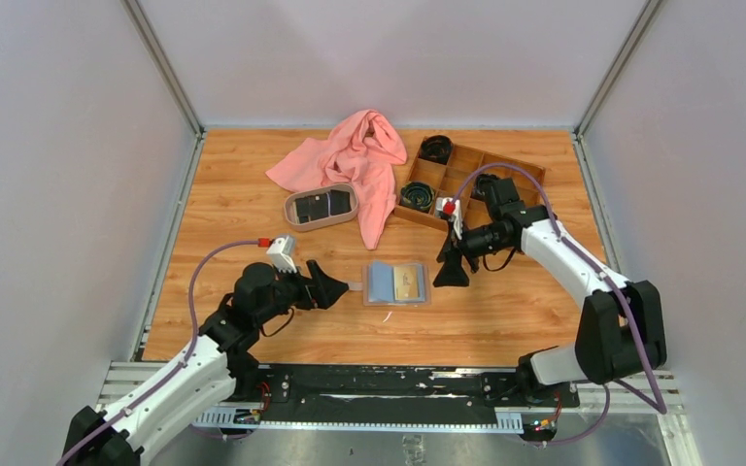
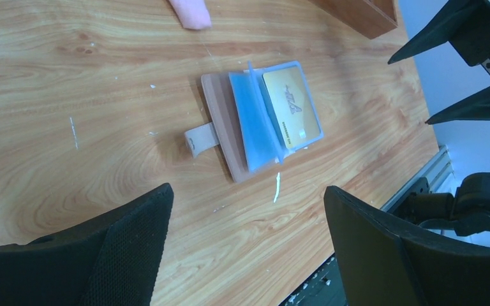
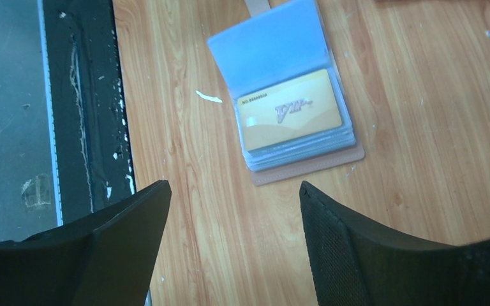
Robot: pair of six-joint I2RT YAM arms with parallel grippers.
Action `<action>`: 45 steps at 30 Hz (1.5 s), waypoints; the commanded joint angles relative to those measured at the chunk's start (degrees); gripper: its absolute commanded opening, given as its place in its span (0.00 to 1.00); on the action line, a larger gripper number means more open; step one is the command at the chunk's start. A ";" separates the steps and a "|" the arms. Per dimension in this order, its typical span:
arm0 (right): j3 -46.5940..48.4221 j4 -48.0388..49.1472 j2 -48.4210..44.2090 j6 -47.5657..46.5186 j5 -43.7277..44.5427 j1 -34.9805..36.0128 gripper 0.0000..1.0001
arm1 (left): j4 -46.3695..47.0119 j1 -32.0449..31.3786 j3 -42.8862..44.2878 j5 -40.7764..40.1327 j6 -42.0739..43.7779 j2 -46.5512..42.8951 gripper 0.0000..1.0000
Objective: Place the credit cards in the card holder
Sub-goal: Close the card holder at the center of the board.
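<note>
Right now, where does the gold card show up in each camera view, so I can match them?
Top external: the gold card is at centre, in the right half of the open card holder.
Left wrist: upper centre-right, under a clear sleeve.
Right wrist: upper centre, print readable.
Shared landmark: the white scrap lying beside the card holder.

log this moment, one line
left gripper: open | right gripper: open | card holder: open, gold card inside | black cards: in tray
</note>
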 commanded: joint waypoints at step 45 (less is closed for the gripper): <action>2.80 -1.53 9.04 0.43 10.85 3.96 0.73 | -1.54 -7.81 19.99 -10.45 5.99 44.24 0.47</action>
